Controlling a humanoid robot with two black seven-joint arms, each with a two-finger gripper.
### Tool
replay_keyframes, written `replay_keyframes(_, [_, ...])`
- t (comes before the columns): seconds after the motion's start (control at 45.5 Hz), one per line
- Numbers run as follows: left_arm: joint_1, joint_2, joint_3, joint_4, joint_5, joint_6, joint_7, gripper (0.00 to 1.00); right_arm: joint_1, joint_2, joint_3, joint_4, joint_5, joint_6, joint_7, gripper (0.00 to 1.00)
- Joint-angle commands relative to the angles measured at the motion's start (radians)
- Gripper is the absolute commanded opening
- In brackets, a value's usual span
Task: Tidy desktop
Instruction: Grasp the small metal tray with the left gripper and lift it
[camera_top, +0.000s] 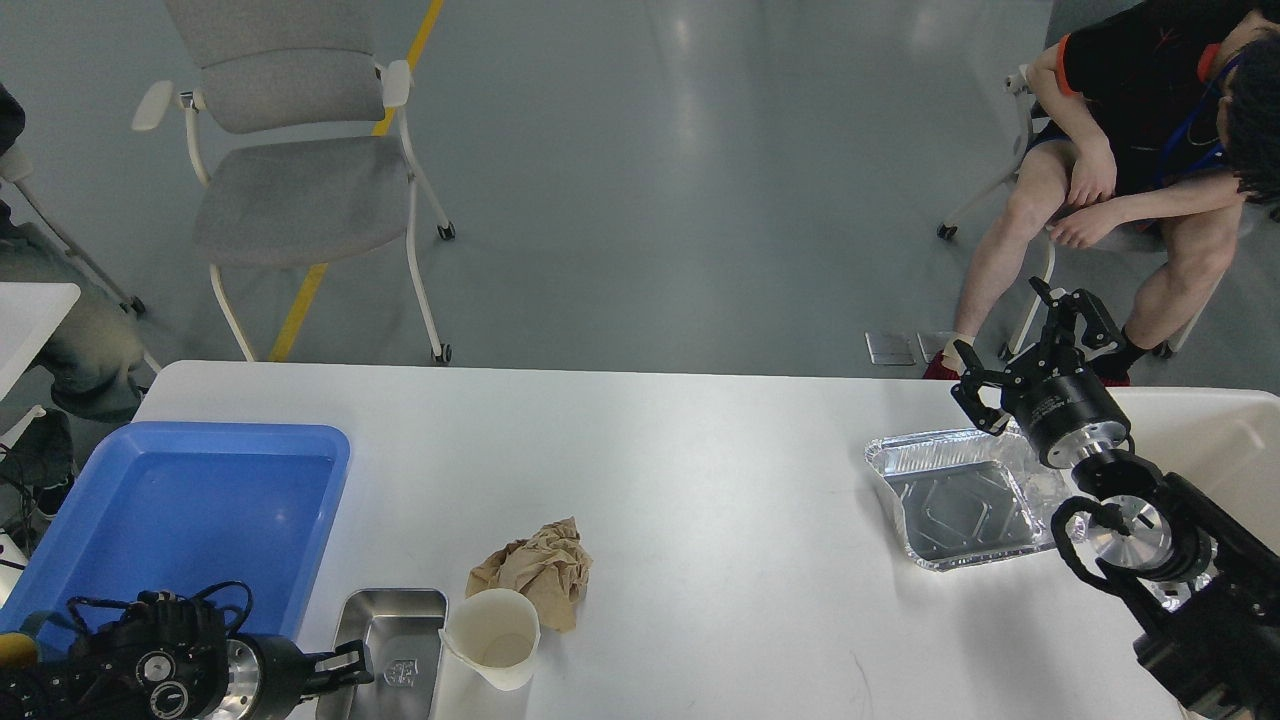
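Head view: tidying looks under way, my guess. The white tabletop (700, 480) fills the lower frame and carries four loose items: one crumpled brown paper (535, 572) and one white cup (495, 635) at 6 o'clock, one steel tray (392, 650) at 7, one foil tray (955, 500) at 4. One blue bin (190, 515) at 8, mugs in it. Left tool (350, 672) closed over the steel tray; right tool (1020, 365) spread wide, holding nothing, above the foil tray's far edge.

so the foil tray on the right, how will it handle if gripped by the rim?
The foil tray looks thin and creased, so it probably bends or dents under a pinch rather than staying stiff. It appears empty, so likely very light and apt to slide on the smooth desktop if pushed. Its crinkled rim may give the right gripper some purchase.
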Motion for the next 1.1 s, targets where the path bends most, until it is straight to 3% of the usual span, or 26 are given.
replay_keyframes(0.0, [0.001, 0.001, -0.006, 0.0, -0.001, 0.001, 0.003, 0.0, -0.005, 0.0, 0.0, 0.0, 0.0, 0.0, 0.0, 1.0])
replay_keyframes(0.286, [-0.017, 0.049, -0.029, -0.027, 0.005, 0.0, 0.012, 0.0, -0.006, 0.0, 0.002, 0.0, 0.0, 0.0, 0.0, 1.0])
replay_keyframes(0.571, [-0.084, 0.34, -0.064, -0.25, -0.006, -0.035, 0.024, 0.0, -0.005, 0.008, 0.0, -0.003, 0.0, 0.0, 0.0, 1.0])
replay_keyframes(0.835, [-0.095, 0.728, -0.309, -0.343, -0.122, -0.287, -0.023, 0.0, -0.005, 0.009, 0.0, -0.008, 0.0, 0.0, 0.0, 1.0])
replay_keyframes(1.076, [-0.101, 0.949, -0.515, -0.331, -0.272, -0.462, -0.066, 0.0, -0.002, 0.011, 0.0, -0.008, 0.0, 0.0, 0.0, 1.0])
